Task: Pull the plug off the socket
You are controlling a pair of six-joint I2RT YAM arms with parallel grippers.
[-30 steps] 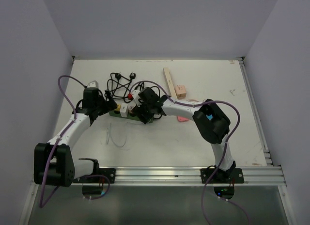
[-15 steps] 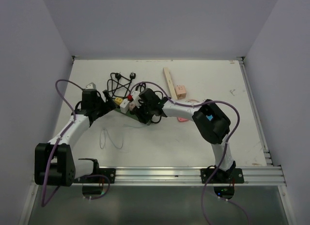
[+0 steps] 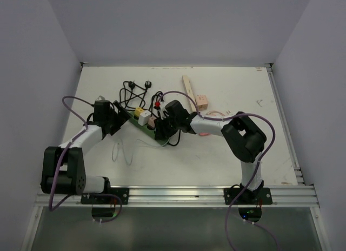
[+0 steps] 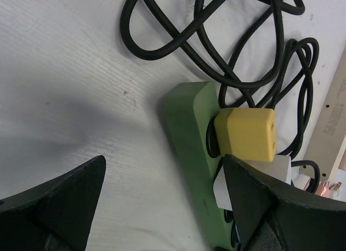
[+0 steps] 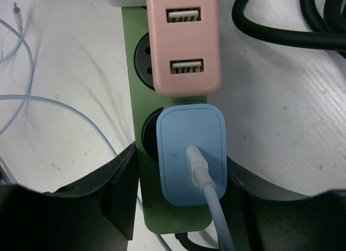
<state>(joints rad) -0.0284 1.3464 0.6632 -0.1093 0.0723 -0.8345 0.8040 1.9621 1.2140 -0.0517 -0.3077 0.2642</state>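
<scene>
The socket is a green power strip (image 3: 134, 123) lying at a slant in the middle of the table. It carries a yellow plug (image 4: 246, 133), a white plug (image 4: 221, 187), a pink USB adapter (image 5: 184, 43) and a blue plug (image 5: 192, 153) with a white cable. My left gripper (image 4: 162, 207) is open and straddles the strip's yellow-plug end (image 4: 189, 132); its right finger hides part of the white plug. My right gripper (image 5: 181, 197) is closed across the strip's other end (image 5: 178, 218), with the blue plug between its fingers.
The strip's black cord (image 3: 132, 91) is coiled behind it. A wooden slat (image 3: 189, 91) and a pink block (image 3: 202, 102) lie at the back right. A thin white cable (image 3: 127, 151) loops in front. A small pink item (image 3: 204, 134) lies beside the right arm.
The strip has swung round and shifted to the right with my right gripper. My left gripper has barely moved and still stands at the strip's yellow-plug end.
</scene>
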